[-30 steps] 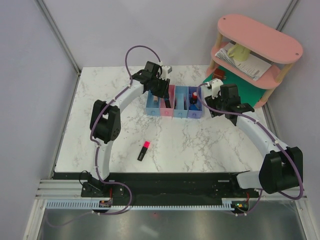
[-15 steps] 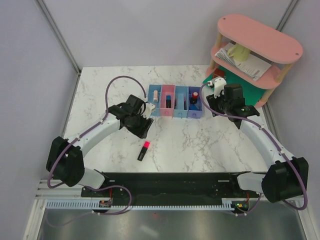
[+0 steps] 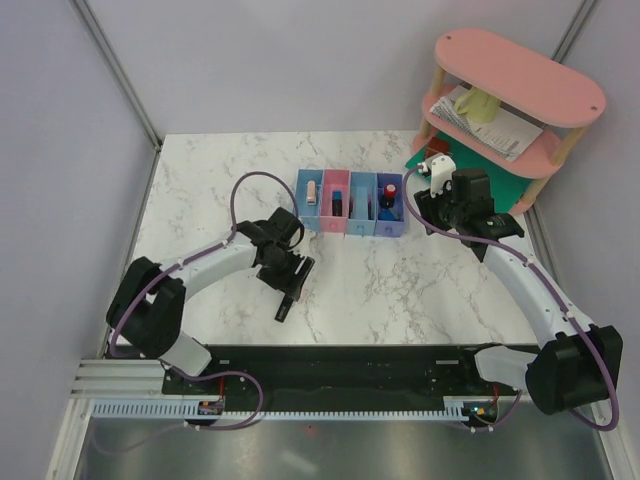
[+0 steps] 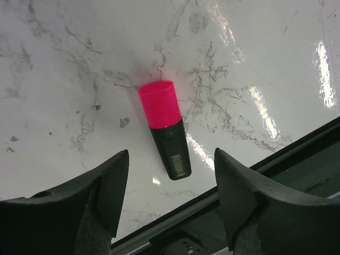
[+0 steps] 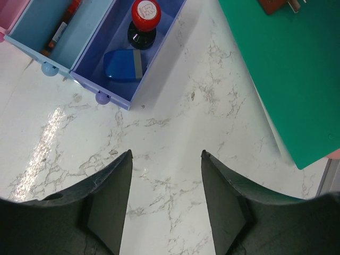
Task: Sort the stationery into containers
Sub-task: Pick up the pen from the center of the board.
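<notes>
A black highlighter with a pink cap (image 4: pixel 164 127) lies on the marble table near the front edge; its black body shows in the top view (image 3: pixel 283 310). My left gripper (image 4: pixel 171 202) is open and hovers over it, one finger on each side, not touching; it also shows in the top view (image 3: pixel 293 282). The four joined bins (image 3: pixel 350 225) stand mid-table. They hold a beige eraser (image 3: pixel 313 192), a black highlighter (image 3: pixel 337 203), red pens (image 5: pixel 61 29), a black-red bottle (image 5: pixel 144 16) and a blue-white block (image 5: pixel 123 65). My right gripper (image 5: pixel 166 180) is open and empty, over bare marble right of the purple-blue bin (image 5: pixel 127 101).
A green mat (image 5: pixel 287 69) lies right of the bins, under the pink oval two-tier shelf (image 3: pixel 520 95), which holds a yellow mug (image 3: pixel 478 103) and papers (image 3: pixel 505 132). A black rail (image 4: pixel 276 170) runs along the table's front edge, close to the highlighter.
My left arm swung from the bins back and down to the front, and now hovers over the pink-capped highlighter. My right gripper rose slightly.
</notes>
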Tool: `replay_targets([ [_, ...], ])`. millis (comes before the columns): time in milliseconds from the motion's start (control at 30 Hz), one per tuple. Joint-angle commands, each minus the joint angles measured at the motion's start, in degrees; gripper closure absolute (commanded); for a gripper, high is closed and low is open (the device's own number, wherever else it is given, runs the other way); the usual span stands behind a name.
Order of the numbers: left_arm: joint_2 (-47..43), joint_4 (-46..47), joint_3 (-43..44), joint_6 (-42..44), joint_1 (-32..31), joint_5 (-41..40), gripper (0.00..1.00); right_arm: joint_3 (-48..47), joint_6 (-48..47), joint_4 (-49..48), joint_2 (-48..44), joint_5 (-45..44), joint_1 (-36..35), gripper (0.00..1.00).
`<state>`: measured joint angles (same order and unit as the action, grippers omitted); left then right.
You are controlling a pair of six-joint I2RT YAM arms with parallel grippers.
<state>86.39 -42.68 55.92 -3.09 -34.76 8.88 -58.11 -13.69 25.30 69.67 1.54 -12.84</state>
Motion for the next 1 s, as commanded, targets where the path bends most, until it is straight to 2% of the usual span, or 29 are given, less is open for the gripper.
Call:
replay_targets([
  [0,4.57,2.60,0.68,-3.67,-1.10,2.28,0.28,-0.60,0.42,-0.60,-1.64,-0.40,0.27,0.38],
  [267,10.28,3.83,1.38,-5.26,-1.36,2.54,0.28,-1.40,0.16,-0.51,-1.29,-0.75,0.27,0.38],
  [367,13.01,4.27,2.09,-5.34,-1.36,1.49,0.32,-1.48,0.16,-0.43,-1.29,-0.40,0.36,0.37],
  [467,15.12,5.14,2.26,-5.61,-1.45,1.22,0.45,-1.83,0.16,-0.43,-1.64,-0.22,0.36,0.37],
  [500,15.65,5.32,2.18,-5.70,-1.45,1.31,0.57,-2.01,0.07,-0.25,-1.73,-0.22,0.36,0.37],
  [567,16.18,5.41,2.26,-5.70,-1.45,1.13,0.71,-2.54,-0.02,0.01,-1.73,-0.14,0.27,0.36],
  [600,16.44,5.41,2.35,-5.70,-1.45,1.13,0.88,-2.80,-0.02,0.19,-1.73,-0.05,0.27,0.34],
  [633,16.88,5.41,2.44,-5.61,-1.53,1.22,0.94,-3.24,-0.02,0.28,-1.73,-0.05,0.36,0.33],
  [700,17.23,5.24,2.53,-5.52,-1.54,1.40,0.98,-3.59,0.07,0.54,-1.73,0.30,0.27,0.29],
  [767,17.15,5.32,2.53,-5.35,-1.62,1.57,0.98,-4.21,0.16,0.80,-1.82,0.65,0.36,0.24],
  [867,15.92,4.89,3.22,-4.21,-1.62,2.36,0.98,-4.56,0.07,1.07,-1.73,0.92,0.36,0.09],
  [967,13.91,3.65,5.06,-3.32,-1.62,4.11,0.98,-4.21,-0.37,1.16,-1.82,0.75,0.36,0.02],
])
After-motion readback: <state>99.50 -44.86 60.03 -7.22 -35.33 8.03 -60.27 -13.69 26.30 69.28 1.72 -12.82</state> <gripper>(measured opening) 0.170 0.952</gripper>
